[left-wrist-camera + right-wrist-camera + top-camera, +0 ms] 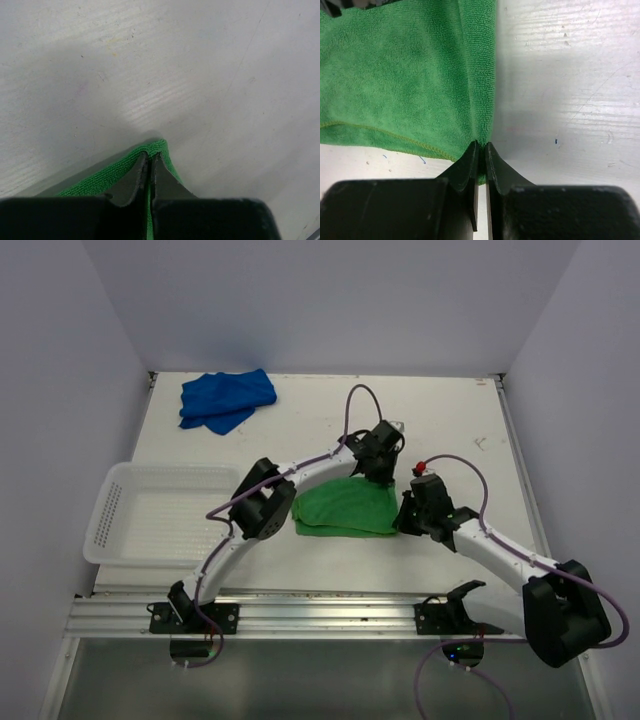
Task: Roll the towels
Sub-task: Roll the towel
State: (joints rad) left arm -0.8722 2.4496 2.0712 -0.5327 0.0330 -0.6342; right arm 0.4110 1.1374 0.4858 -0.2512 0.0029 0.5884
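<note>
Right hand (481, 144), green towel (395, 75) near basket (106, 514)

1. The folded towel (345, 510) lies mid-table (450, 420), ahead of my bases.
2. My left gripper (149, 157) pinches its far right corner, and my right gripper (481, 145) its near right corner.
3. The basket (108, 530) sits to its left, at the table's left edge.
4. The other towel (225, 400) lies at the far left, well apart.

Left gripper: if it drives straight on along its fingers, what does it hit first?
The green towel: the left gripper is shut on its corner. Beyond that fold the wrist view shows only bare table, so probably table next. It points steeply down, at a slant.
</note>
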